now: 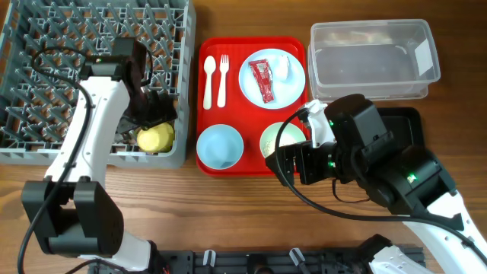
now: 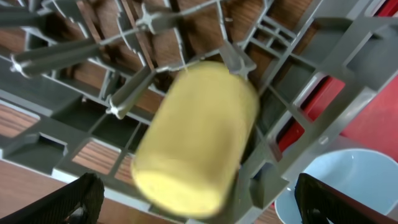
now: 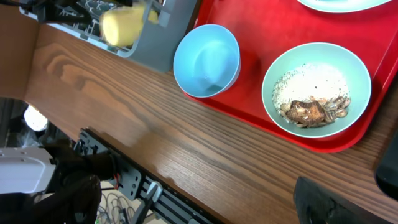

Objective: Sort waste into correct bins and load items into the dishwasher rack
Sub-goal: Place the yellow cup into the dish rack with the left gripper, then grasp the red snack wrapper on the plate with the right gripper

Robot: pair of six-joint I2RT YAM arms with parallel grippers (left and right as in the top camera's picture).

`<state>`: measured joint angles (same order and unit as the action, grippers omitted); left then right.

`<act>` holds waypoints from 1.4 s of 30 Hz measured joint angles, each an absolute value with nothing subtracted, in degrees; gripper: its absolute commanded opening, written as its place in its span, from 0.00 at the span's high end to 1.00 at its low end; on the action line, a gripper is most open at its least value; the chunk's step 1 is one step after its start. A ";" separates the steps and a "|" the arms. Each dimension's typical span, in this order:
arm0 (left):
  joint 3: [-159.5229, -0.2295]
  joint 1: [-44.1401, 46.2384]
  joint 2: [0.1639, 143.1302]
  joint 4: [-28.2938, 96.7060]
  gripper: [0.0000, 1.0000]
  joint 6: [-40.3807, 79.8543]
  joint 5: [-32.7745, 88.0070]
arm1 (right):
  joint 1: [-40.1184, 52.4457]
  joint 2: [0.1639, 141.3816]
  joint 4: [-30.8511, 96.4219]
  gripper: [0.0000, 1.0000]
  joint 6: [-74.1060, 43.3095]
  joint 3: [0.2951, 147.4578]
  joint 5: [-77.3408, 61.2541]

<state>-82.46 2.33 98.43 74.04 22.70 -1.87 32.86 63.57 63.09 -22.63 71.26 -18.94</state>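
The grey dishwasher rack (image 1: 46, 84) stands at the left. The yellow cup (image 1: 156, 138) lies on its side in the rack's front right corner; it is blurred in the left wrist view (image 2: 199, 137). My left gripper (image 1: 154, 114) is open just above it, fingers wide on either side (image 2: 205, 208), not touching. On the red tray, the plate (image 1: 283, 90) holds the red wrapper (image 1: 262, 80) and white scrap (image 1: 284, 68). Fork (image 1: 223, 76), spoon (image 1: 208, 80), an empty blue bowl (image 1: 220, 146) and a bowl with crumbs (image 3: 316, 87) lie there too. My right gripper (image 1: 289, 164) is open and empty (image 3: 202, 199) over the front right of the tray.
The red serving tray (image 1: 251, 47) lies mid-table. The clear tub (image 1: 373, 59) stands at the back right. The black tray (image 1: 409, 122) lies in front of it, partly under my right arm. A rail with cables runs along the table's front edge (image 3: 124, 180).
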 measured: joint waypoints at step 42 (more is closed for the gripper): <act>-87.99 1.93 53.71 83.61 0.00 15.29 12.56 | 34.72 86.46 41.91 0.20 -27.55 71.90 -15.68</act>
